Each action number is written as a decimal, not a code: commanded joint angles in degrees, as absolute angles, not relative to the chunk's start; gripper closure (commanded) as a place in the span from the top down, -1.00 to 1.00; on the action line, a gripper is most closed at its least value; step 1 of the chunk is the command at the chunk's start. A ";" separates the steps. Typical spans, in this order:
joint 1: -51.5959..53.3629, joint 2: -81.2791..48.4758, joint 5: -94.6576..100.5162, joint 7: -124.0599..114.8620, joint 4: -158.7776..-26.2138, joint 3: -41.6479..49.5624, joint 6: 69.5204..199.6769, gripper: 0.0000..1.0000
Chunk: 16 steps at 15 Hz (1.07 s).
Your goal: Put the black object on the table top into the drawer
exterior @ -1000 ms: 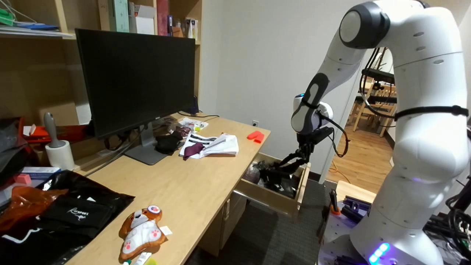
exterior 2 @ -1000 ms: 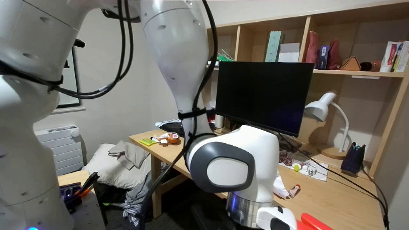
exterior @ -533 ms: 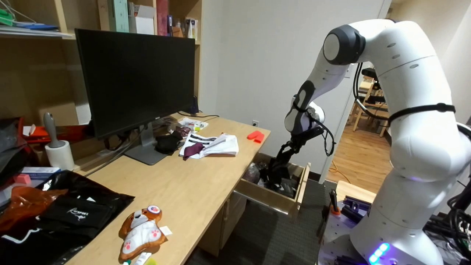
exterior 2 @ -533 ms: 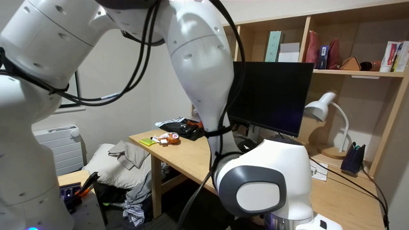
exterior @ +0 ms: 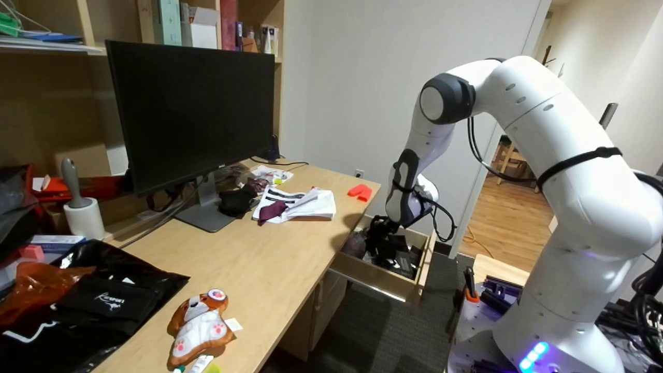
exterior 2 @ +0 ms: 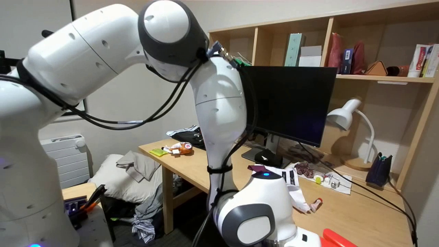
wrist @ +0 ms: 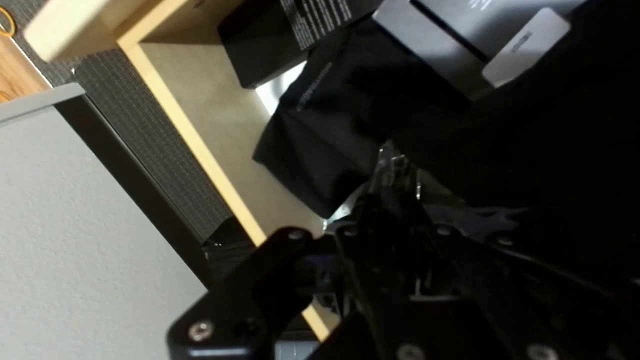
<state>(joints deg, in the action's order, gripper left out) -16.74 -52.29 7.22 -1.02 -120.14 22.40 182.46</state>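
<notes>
A small black lump lies on the light-wood table top (exterior: 254, 259) beside the monitor's foot. The lump (exterior 2: 269, 157) and the table top (exterior 2: 370, 212) also show in an exterior view. The light-wood drawer (exterior: 375, 274) is pulled open under the desk's right end, with dark clutter inside. My gripper (exterior: 382, 228) points down into it, over its back part. In the wrist view, the gripper's dark fingers (wrist: 392, 200) lie close together inside the drawer (wrist: 200, 145). Whether anything sits between them is too dark to tell.
Black cloth (wrist: 330, 120), a black box (wrist: 280, 40) and grey boxes (wrist: 425, 40) lie in the drawer. A monitor (exterior: 191, 114), white papers (exterior: 300, 204), a red item (exterior: 360, 192), a plush dog (exterior: 201, 329) and a black bag (exterior: 103, 300) are on the table.
My arm has moved left and down in an exterior view. The gripper has gone from near the drawer's front to lower and farther in. The drawer and the table's items have not moved.
</notes>
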 commanded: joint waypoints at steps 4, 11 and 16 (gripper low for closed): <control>-11.44 -52.33 7.02 2.70 -125.18 23.52 185.68 0.14; -14.30 -37.94 11.67 11.31 -136.04 22.98 183.14 0.97; -17.32 -22.56 22.33 23.73 -148.87 24.14 185.71 1.00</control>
